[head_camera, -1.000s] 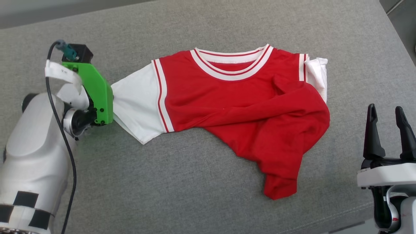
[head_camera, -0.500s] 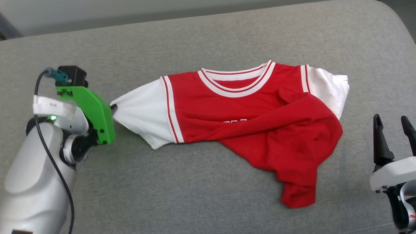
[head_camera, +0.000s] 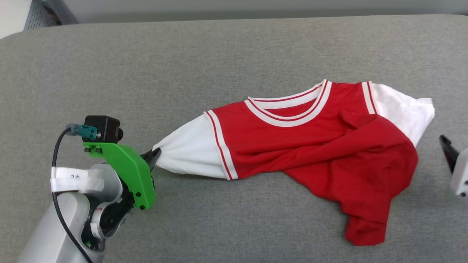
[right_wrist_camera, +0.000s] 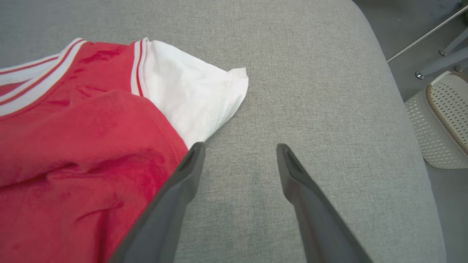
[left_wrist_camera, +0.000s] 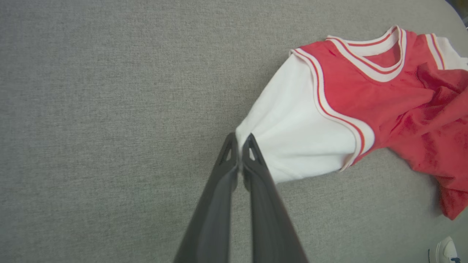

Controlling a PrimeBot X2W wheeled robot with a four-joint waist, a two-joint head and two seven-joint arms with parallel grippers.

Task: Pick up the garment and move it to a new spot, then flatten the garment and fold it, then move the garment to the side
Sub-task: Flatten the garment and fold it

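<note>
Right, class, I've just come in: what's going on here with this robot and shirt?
The robot's left end effector is shut on the tip of one white sleeve of the garment, which lies crumpled, not yet flattened, on the grey cushion. The right end effector hangs open beside the other sleeve, holding nothing.

head: high, looks forward and down over the grey cushion point(head_camera: 234, 47) | left wrist: low and close, looks along the left gripper point(left_wrist_camera: 239, 140) toward far right | right wrist: close, along the right gripper point(right_wrist_camera: 239, 148) toward far, perhaps a basket point(right_wrist_camera: 446, 117) at right | shared: the garment point(head_camera: 310, 146) collar, all three views
</note>
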